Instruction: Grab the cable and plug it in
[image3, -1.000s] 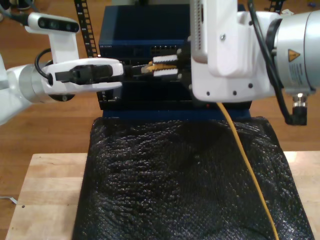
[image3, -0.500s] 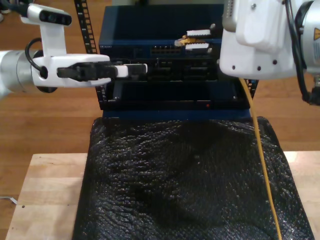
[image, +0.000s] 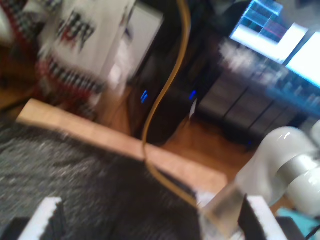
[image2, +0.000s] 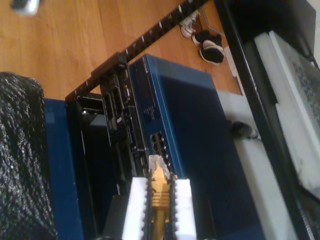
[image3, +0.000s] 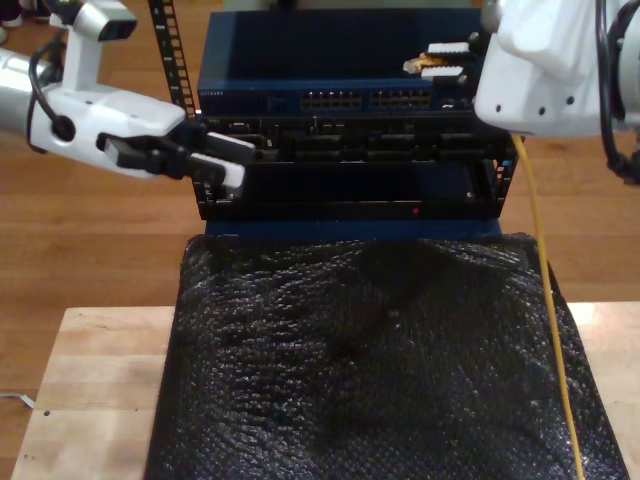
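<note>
Black bubbled sheeting (image3: 360, 370) covers the wooden desk (image3: 90, 380); beyond its far edge stands the blue switch (image3: 330, 60). My first end effector (image3: 238, 165) hangs with its fingers apart. My second end effector (image3: 432, 61) is clamped on the cable (image3: 545, 300), whose clear plug (image2: 156, 162) sits just before the switch's ports.

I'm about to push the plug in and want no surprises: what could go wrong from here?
1. In the exterior view, the plug in my second gripper sits above the blue switch's port row. Pushing now could hit the casing.
2. The cable trails down over the black mat. Drag there might twist the plug.
</note>
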